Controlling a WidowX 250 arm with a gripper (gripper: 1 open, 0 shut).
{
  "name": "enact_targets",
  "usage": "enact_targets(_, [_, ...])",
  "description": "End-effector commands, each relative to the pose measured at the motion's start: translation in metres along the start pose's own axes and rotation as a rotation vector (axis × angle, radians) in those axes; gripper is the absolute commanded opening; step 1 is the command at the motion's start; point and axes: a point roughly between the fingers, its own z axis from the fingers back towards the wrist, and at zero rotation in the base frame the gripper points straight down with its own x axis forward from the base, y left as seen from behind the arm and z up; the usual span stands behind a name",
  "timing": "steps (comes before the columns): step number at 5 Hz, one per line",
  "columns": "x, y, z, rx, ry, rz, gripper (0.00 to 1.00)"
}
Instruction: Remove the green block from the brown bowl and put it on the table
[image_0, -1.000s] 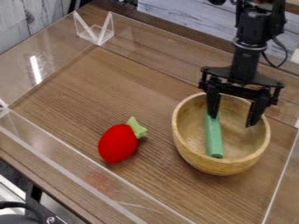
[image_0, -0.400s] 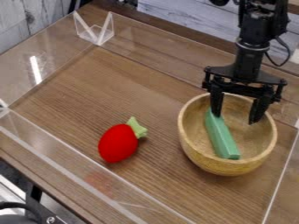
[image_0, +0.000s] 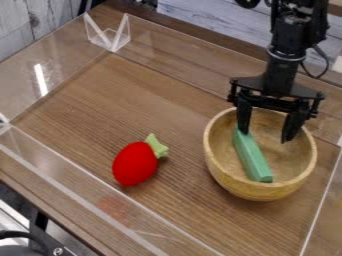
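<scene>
A red strawberry toy (image_0: 135, 162) is lying near the middle of the tabletop (image_0: 107, 110), well apart from the brown bowl (image_0: 261, 155), which is sitting near the tabletop's right edge. The green block (image_0: 253, 156) is lying slanted inside the bowl, its upper end under the gripper. The gripper (image_0: 271, 124) is hanging over the bowl's far rim with fingers (image_0: 245, 117) spread wide, holding nothing, only the left finger at the block's top end.
</scene>
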Motion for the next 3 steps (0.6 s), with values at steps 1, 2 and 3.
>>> enact_targets(1, [0.003,0.009,-0.011,0.009,0.017,0.033,1.0])
enact_targets(2, [0.009,0.015,-0.019,0.011,0.019,0.066,1.0])
enact_targets(3, [0.001,0.017,-0.029,0.021,0.02,0.051,1.0])
